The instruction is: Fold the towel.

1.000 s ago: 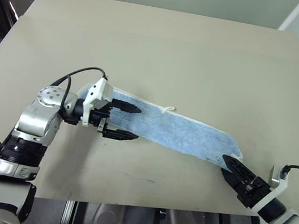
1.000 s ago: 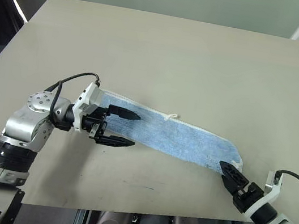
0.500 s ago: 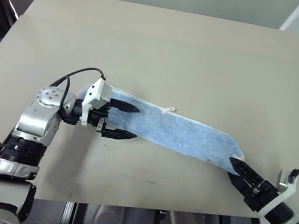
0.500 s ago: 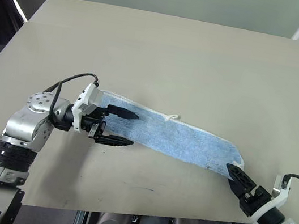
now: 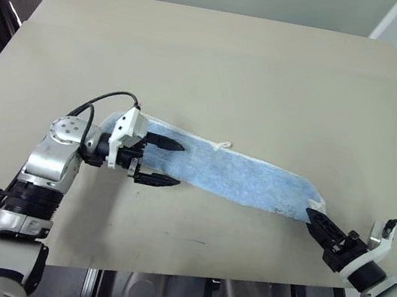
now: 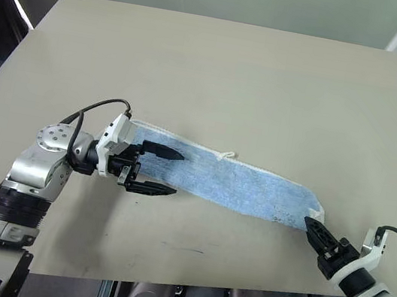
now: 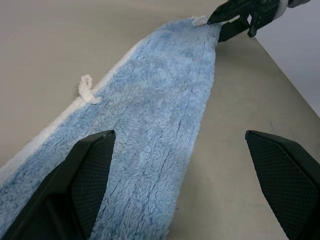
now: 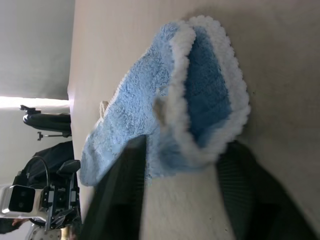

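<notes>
The right tool (image 5: 314,216) has pulled back off the towel (image 5: 236,175), its fingers narrowing at the towel's end but pinching nothing; the left tool (image 5: 168,162) is spread over the other end. A shallow pinch could slip off the hem.

Light-blue towel (image 5: 236,176), long flat strip

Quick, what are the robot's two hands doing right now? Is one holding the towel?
Left gripper: open, fingers either side of the towel, holding nothing.
Right gripper: at the towel's other end; cannot tell whether it grips.
</notes>
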You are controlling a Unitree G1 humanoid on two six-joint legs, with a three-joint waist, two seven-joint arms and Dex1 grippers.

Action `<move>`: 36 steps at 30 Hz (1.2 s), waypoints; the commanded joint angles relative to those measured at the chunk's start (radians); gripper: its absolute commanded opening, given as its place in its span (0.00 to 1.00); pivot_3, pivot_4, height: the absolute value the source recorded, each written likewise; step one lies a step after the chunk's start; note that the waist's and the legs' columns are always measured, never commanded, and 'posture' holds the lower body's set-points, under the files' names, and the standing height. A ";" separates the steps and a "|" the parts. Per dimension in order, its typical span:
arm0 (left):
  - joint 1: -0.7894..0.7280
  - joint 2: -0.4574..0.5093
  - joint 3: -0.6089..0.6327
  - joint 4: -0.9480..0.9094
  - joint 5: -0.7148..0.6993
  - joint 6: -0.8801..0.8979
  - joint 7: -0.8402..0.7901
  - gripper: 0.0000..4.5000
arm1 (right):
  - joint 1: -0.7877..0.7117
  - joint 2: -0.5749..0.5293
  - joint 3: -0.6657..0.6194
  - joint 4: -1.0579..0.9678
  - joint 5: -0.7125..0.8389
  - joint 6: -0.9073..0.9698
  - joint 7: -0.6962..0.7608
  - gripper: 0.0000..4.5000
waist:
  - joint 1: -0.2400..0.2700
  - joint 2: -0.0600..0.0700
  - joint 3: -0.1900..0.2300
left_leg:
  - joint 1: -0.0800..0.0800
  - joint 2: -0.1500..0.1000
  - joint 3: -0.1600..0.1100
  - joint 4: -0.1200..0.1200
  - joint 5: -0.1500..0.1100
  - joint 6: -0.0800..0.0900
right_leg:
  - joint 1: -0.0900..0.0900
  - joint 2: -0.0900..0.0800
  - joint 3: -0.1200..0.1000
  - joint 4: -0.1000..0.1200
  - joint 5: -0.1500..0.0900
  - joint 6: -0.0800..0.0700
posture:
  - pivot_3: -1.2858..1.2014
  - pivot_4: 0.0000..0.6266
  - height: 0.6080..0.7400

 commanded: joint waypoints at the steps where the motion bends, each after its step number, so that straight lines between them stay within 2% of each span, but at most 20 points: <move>1: -0.007 -0.003 0.006 -0.013 -0.006 -0.016 0.003 1.00 | -0.006 0.004 -0.023 -0.003 0.004 -0.005 -0.012 0.16 | 0.000 0.000 0.000 | 0.000 0.000 0.000 0.000 0.000 0.000 | 0.000 0.000 0.000 0.000 0.000 0.000 | 0.52 0.24 0.72; 3: -0.010 -0.005 0.004 -0.015 -0.004 -0.016 0.007 1.00 | -0.017 0.011 -0.027 -0.008 0.004 -0.011 -0.018 0.01 | 0.000 0.000 0.000 | 0.000 0.000 0.001 0.000 -0.001 0.000 | 0.000 0.000 0.000 0.000 0.000 0.000 | 0.52 0.24 0.72; 9: -0.027 -0.005 0.002 -0.005 0.002 -0.021 0.005 1.00 | 0.013 -0.009 -0.072 -0.006 0.004 0.002 -0.003 0.01 | 0.001 0.000 0.000 | 0.000 0.000 0.001 0.000 -0.001 0.001 | 0.000 0.000 0.000 0.000 0.000 0.000 | 0.52 0.24 0.72; 18: -0.041 -0.007 -0.004 0.020 0.007 -0.038 -0.003 1.00 | 0.090 -0.133 -0.226 0.133 0.004 0.108 0.113 0.01 | 0.002 0.000 0.000 | 0.000 0.000 0.001 0.000 -0.002 0.000 | 0.000 0.000 0.001 0.000 -0.001 -0.001 | 0.52 0.24 0.72; 24: -0.049 -0.009 -0.008 0.015 0.005 -0.030 0.000 1.00 | 0.079 -0.198 -0.268 0.180 0.004 0.141 0.178 0.01 | 0.002 0.001 0.000 | 0.000 0.000 0.001 0.000 -0.003 0.001 | 0.000 0.000 0.001 0.000 -0.002 -0.001 | 0.52 0.24 0.72; 29: -0.061 -0.009 -0.008 0.022 0.010 -0.032 0.005 1.00 | -0.002 -0.193 -0.251 0.102 0.004 0.128 0.205 0.01 | 0.001 0.001 0.000 | 0.000 0.000 0.002 0.000 -0.003 0.001 | 0.000 0.000 0.001 0.000 -0.003 0.002 | 0.52 0.24 0.72; 36: -0.063 -0.013 -0.011 0.009 0.012 -0.026 0.012 1.00 | -0.063 -0.217 -0.140 -0.094 0.004 0.076 0.228 0.01 | 0.001 0.001 0.000 | 0.000 0.000 0.002 0.000 -0.003 0.001 | 0.000 0.000 0.000 0.000 -0.001 -0.002 | 0.52 0.24 0.72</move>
